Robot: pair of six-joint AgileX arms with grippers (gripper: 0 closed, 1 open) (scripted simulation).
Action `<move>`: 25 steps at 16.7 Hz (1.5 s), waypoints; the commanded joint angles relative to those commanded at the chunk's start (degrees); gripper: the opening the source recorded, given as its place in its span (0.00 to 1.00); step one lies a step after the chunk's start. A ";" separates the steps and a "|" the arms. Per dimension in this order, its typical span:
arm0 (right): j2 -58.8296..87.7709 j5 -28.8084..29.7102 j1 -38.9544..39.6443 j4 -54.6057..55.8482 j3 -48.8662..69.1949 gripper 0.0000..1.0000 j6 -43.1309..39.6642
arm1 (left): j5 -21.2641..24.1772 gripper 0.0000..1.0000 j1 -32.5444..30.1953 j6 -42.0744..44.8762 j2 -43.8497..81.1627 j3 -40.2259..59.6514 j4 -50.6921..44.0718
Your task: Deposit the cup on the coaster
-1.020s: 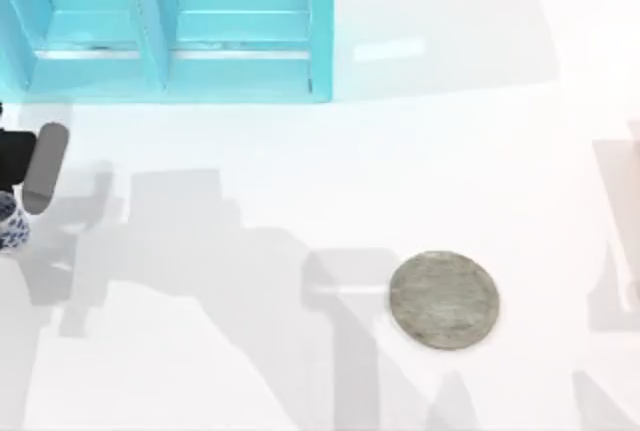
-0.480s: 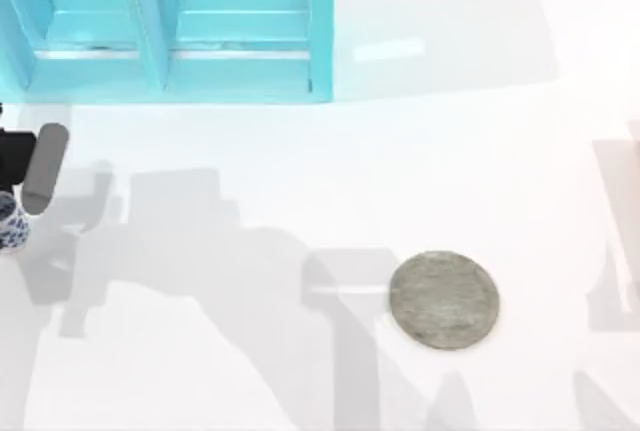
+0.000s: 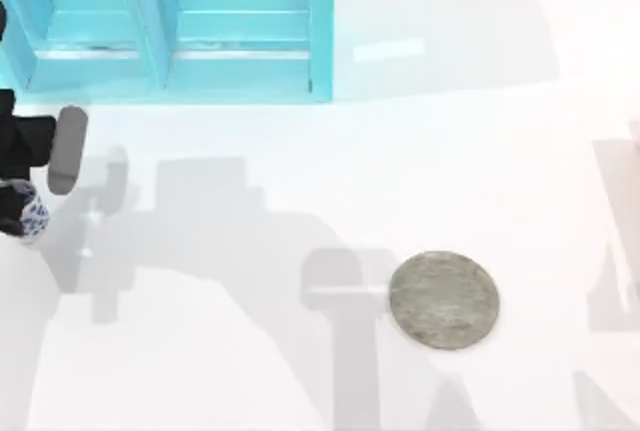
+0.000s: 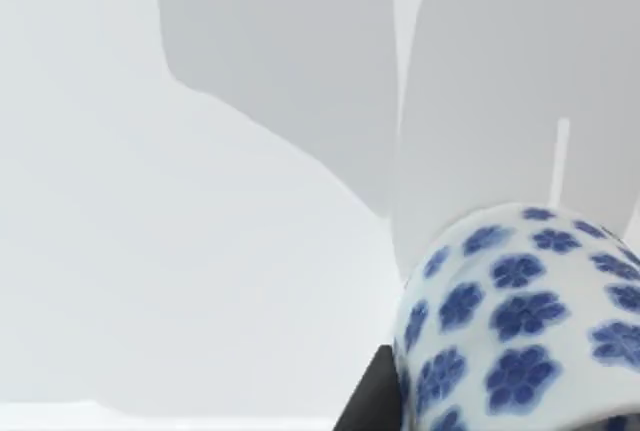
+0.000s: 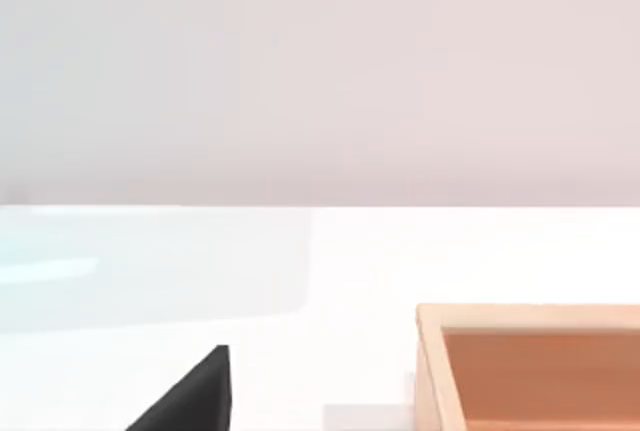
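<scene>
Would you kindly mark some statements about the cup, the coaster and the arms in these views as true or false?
1. The cup sits on the coaster. False: it is at the table's far left, well apart from the coaster.
2. The left gripper is at the cup. True.
3. The coaster is bare. True.
4. The cup is plain white. False: the left wrist view shows blue flowers on it.
5. A teal shelf stands at the table's back left. True.

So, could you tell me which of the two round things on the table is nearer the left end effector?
The blue-flowered cup, at the left end effector by the table's left edge; the flat grey coaster lies far right of it.
</scene>
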 joint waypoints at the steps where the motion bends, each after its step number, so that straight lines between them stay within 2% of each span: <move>1: 0.00 0.00 0.00 0.00 0.00 1.00 0.00 | 0.01 0.00 -1.25 -2.85 0.98 1.74 -0.95; 4: 0.00 0.00 0.00 0.00 0.00 1.00 0.00 | 0.04 0.00 -5.94 -13.62 4.64 8.28 -4.49; 8: 0.00 0.00 0.00 0.00 0.00 1.00 0.00 | 0.12 0.00 -13.94 -32.47 10.49 19.08 -10.42; 20: 0.00 0.00 0.00 0.00 0.00 1.00 0.00 | 0.46 0.00 -41.91 -103.33 25.99 53.02 -29.08; 25: 0.00 0.00 0.00 0.00 0.00 1.00 0.00 | 0.50 0.00 -50.93 -127.60 29.18 62.80 -34.22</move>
